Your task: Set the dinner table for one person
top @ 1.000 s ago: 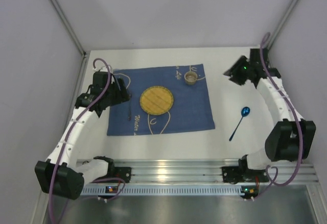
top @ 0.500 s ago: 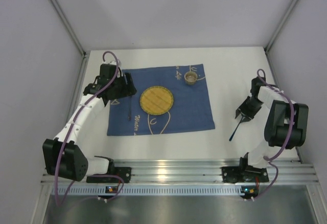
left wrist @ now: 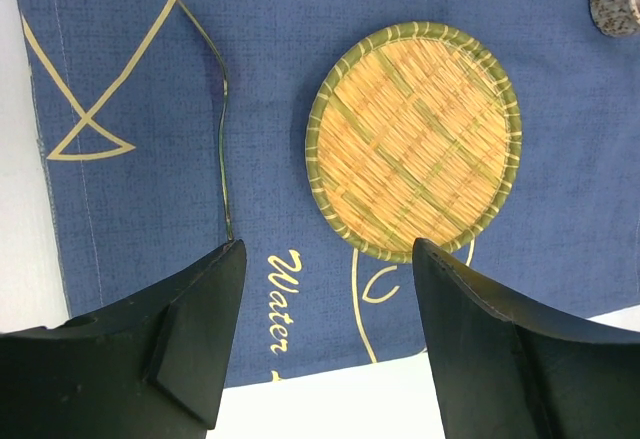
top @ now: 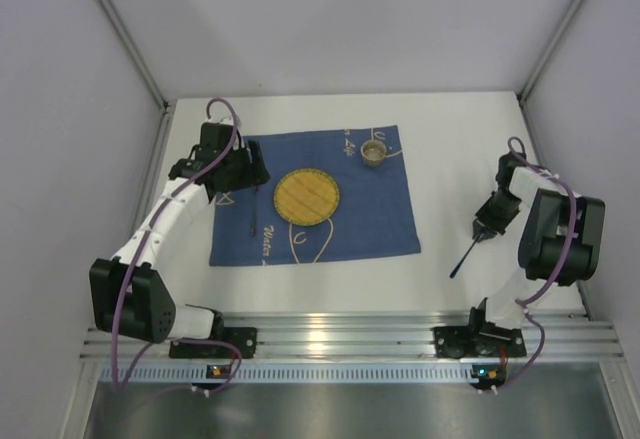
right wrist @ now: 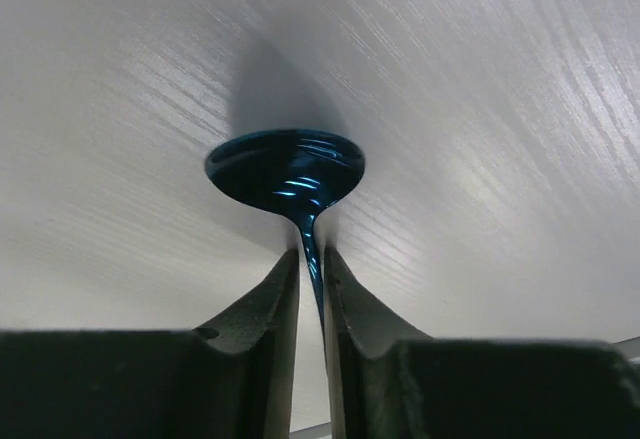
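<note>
Filling the top view, the stiff, fixed table (top: 440, 159) is bearing a blue spoon (top: 462, 257) at right; from the left wrist, the left pincer (left wrist: 328, 259) is hanging released over the mat (left wrist: 130, 79); from the right wrist, the right pincer (right wrist: 310, 264) is clenching the slippery spoon's thin neck.

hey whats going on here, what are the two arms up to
The right gripper is pinched on the neck of a blue spoon that lies on the white dinner table, to the right of the blue mat. The left gripper hangs open over the mat, by the woven yellow plate and a thin dark utensil. A small cup sits at the mat's far right corner.
</note>
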`<state>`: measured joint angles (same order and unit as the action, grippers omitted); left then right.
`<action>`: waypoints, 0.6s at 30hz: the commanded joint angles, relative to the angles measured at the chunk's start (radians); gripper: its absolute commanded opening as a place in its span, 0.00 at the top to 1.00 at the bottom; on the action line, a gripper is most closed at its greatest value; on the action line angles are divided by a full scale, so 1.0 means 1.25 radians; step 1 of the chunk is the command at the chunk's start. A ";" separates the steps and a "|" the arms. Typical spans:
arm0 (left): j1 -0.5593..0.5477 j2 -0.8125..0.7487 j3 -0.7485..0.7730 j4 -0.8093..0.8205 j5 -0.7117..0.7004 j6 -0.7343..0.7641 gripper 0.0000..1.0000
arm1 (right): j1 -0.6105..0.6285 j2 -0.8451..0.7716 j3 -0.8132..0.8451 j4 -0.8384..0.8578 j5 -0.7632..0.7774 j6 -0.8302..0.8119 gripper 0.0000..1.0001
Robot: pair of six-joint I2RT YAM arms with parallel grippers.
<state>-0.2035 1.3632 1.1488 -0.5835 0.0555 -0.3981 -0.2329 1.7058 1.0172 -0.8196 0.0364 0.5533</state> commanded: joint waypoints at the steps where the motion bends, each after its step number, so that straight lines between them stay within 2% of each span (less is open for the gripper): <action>1: 0.005 0.011 0.041 0.034 0.003 0.007 0.27 | -0.001 0.045 -0.001 0.065 0.000 -0.002 0.87; 4: 0.005 0.018 0.042 0.032 0.003 0.006 0.28 | 0.005 0.055 0.001 0.069 0.003 -0.007 1.00; 7: 0.005 0.020 0.041 0.030 0.001 0.007 0.28 | 0.029 0.036 0.046 0.048 0.012 -0.009 1.00; 9: 0.005 0.021 0.042 0.029 0.001 0.008 0.28 | 0.098 0.023 0.105 0.008 0.050 -0.017 1.00; 10: 0.005 0.024 0.043 0.030 0.003 0.008 0.28 | 0.130 0.028 0.189 -0.013 0.096 -0.034 1.00; 11: 0.005 0.027 0.044 0.029 0.005 0.008 0.28 | 0.212 0.037 0.237 -0.074 0.122 -0.041 1.00; 13: 0.005 0.038 0.052 0.026 0.012 0.008 0.28 | 0.284 0.065 0.374 -0.123 0.156 -0.051 1.00; 14: 0.005 0.041 0.058 0.026 0.013 0.006 0.28 | 0.344 0.074 0.415 -0.156 0.155 -0.052 1.00; 18: 0.005 0.046 0.070 0.026 0.019 0.003 0.28 | 0.470 0.143 0.597 -0.187 0.106 -0.044 1.00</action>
<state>-0.2035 1.4204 1.1847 -0.5831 0.0647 -0.3973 0.2584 1.8492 1.6264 -0.9459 0.1806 0.5110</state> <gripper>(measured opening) 0.724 0.017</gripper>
